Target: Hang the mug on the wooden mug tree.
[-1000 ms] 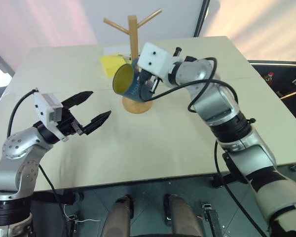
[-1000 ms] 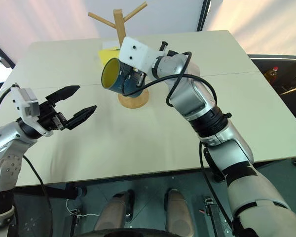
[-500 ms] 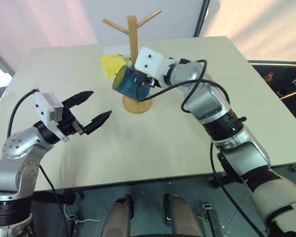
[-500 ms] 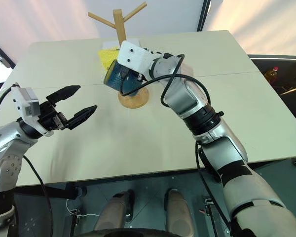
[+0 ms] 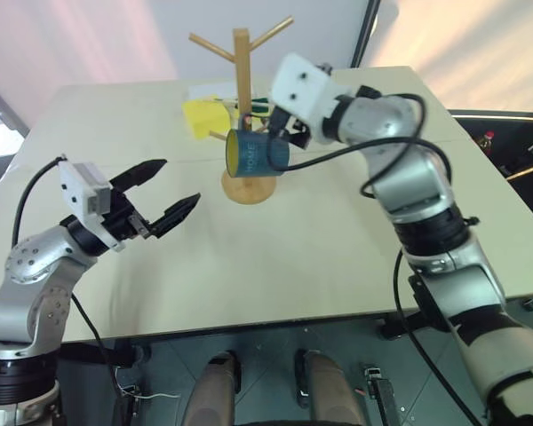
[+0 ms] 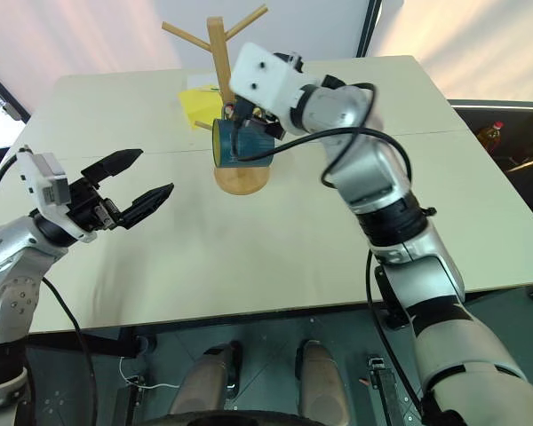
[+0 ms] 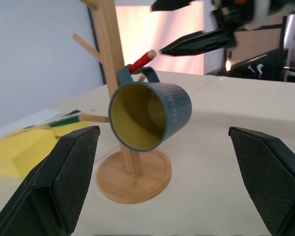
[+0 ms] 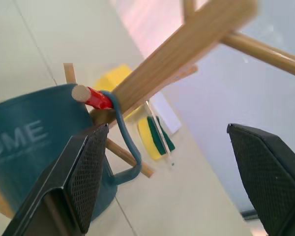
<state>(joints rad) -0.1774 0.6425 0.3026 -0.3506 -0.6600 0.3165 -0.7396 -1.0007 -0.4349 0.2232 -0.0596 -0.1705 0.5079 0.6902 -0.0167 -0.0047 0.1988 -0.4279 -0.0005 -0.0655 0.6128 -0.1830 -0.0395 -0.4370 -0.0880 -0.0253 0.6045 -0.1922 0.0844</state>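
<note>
From the head we look forward and down through two eyes set side by side; both take in the whole surface (image 5: 275,257), the mug tree (image 5: 242,106) at its far middle, and both arms. Our left wrist camera looks level across the surface, fairly near the mug (image 7: 150,115) hanging on the tree. Our right wrist camera sits very close, looking across and slightly down at the tree's post past the mug's handle (image 8: 125,142). All four views share mug and tree.

A pale table (image 5: 338,240) bears the wooden mug tree (image 5: 242,106) and yellow sponges (image 5: 204,117).
</note>
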